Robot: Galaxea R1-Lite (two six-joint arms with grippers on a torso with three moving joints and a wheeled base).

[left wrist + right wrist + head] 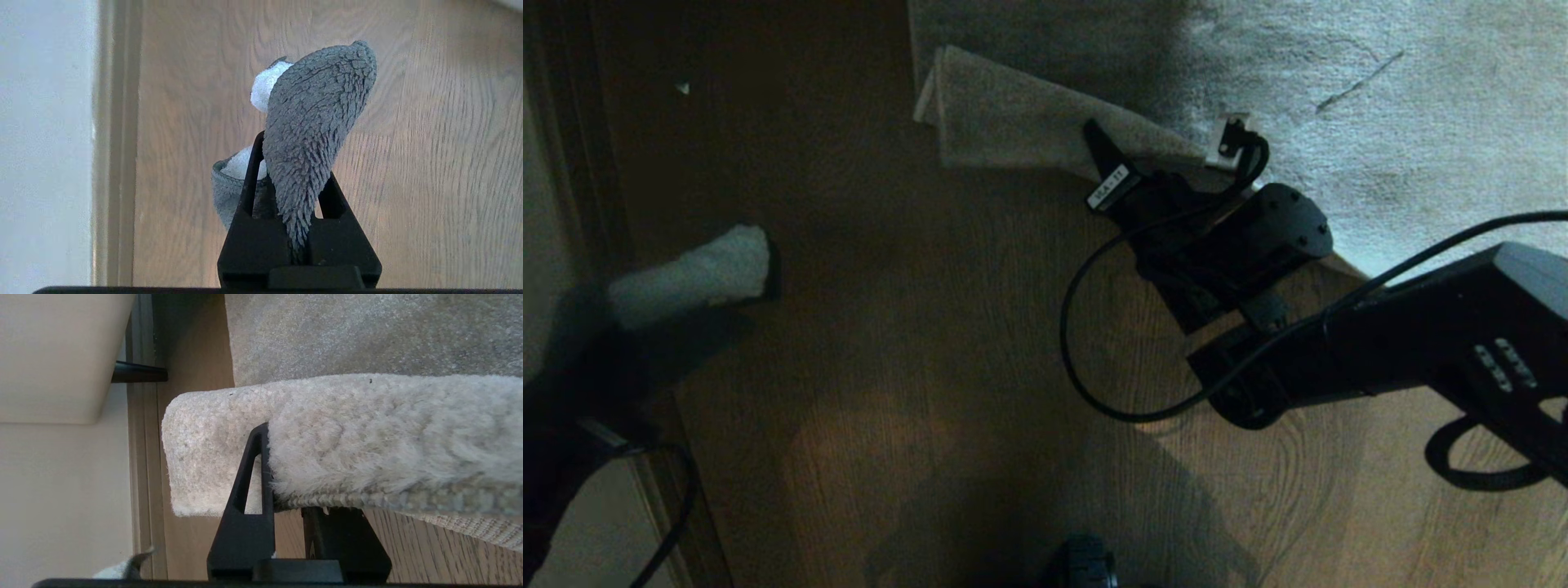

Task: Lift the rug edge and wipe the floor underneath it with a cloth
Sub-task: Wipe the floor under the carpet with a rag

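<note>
The right gripper pinches the rug edge, holding it folded back off the floor. The left gripper, at the far left, has its fingers clamped on the cloth. To wipe well, I'd press the cloth flat onto the bared planks beside the fold and keep the rug raised.

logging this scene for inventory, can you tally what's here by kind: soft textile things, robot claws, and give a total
Soft textiles: 2, the rug edge and the cloth
Robot claws: 2, the left claw shut on the cloth, the right claw shut on the rug edge
Total: 4
</note>
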